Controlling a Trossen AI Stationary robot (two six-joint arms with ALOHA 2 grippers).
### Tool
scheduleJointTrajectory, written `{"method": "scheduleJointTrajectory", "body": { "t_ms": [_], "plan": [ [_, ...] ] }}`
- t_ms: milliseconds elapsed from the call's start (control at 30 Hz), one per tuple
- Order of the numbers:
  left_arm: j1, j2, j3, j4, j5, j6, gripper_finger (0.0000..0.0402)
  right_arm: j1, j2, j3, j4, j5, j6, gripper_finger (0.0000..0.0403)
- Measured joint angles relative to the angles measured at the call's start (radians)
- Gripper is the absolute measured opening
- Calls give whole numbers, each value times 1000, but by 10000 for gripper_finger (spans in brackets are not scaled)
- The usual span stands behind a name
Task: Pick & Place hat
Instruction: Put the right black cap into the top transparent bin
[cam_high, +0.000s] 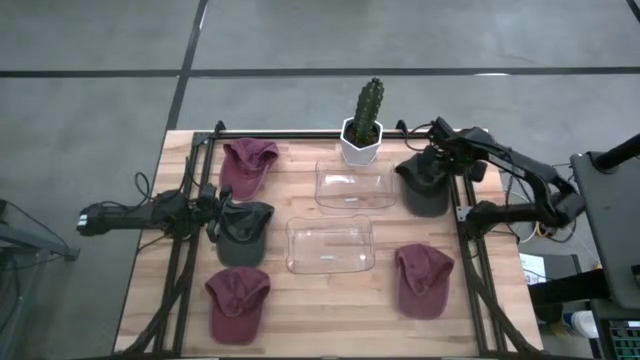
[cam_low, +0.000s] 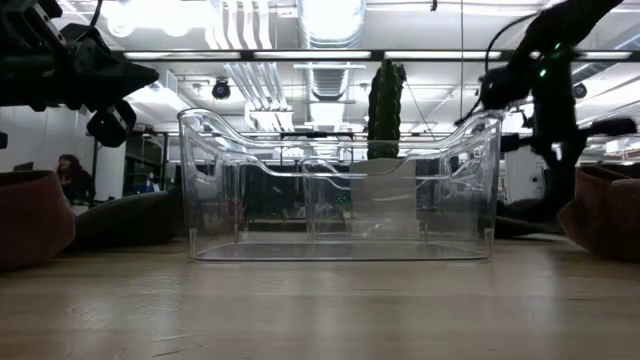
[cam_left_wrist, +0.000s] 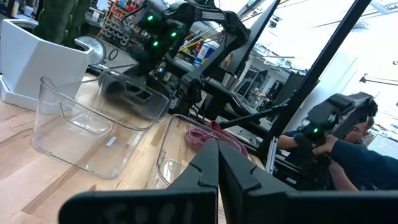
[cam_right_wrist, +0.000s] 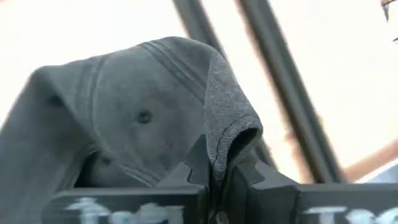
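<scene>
A dark grey hat (cam_high: 425, 188) sits at the table's far right with my right gripper (cam_high: 440, 162) shut on it from above. The right wrist view shows its crown (cam_right_wrist: 124, 118) bunched in front of the fingers. The left wrist view shows the same hat (cam_left_wrist: 134, 94) beyond a clear bin. My left gripper (cam_high: 213, 215) waits at the table's left, shut and level, beside a second dark grey hat (cam_high: 245, 235) that lies on the table. Its closed fingers (cam_left_wrist: 217, 168) hold nothing. My right gripper pinches a raised fold of the hat's grey cloth (cam_right_wrist: 225, 140) between its two fingers. The fingers slant steeply down from above. The rest of the hat hangs below them. I cannot tell whether its lower edge still rests on the table.
Two clear plastic bins stand mid-table, one farther (cam_high: 355, 185) and one nearer (cam_high: 330, 245). A cactus in a white pot (cam_high: 362, 128) stands at the far edge. Maroon hats lie at the far left (cam_high: 248, 165), near left (cam_high: 238, 303) and near right (cam_high: 424, 280). A person (cam_left_wrist: 348, 155) sits beyond the table.
</scene>
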Motion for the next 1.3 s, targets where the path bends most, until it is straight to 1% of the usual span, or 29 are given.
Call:
{"method": "scheduleJointTrajectory", "body": {
  "t_ms": [67, 133, 333, 433, 567, 667, 733, 833, 900, 1033, 1133, 1300],
  "plan": [
    [0, 0, 0, 0, 0, -1, 0, 0, -66, 28, -60, 34, 5, 14],
    [0, 0, 0, 0, 0, -1, 0, 0, -130, 63, -97, 46, 4, 14],
    [0, 0, 0, 0, 0, -1, 0, 0, -291, 190, -101, 41, -55, 13],
    [0, 0, 0, 0, 0, 0, 0, 0, -338, 265, -101, 21, -104, 13],
    [0, 0, 0, 0, 0, 0, 0, 0, -368, 366, -92, -37, -203, 13],
    [0, 0, 0, 0, 0, 0, 0, 0, -370, 439, -64, -121, -300, 13],
    [0, 0, 0, 0, 0, 0, 0, 0, -370, 475, -30, -203, -359, 13],
    [0, 0, 0, 0, 0, 0, 0, 1, -366, 510, 51, -368, -430, 13],
    [0, 0, 0, 0, 0, 0, 0, 1, -361, 518, 114, -508, -465, 13],
    [0, 0, 0, 0, 0, 0, 0, 23, -345, 516, 226, -738, -490, 13],
    [0, 0, 0, 0, 0, -1, 0, 62, -323, 514, 273, -832, -493, 13],
    [0, 0, 0, 0, 0, -5, 0, 181, -262, 513, 335, -911, -528, 13]
  ]
}}
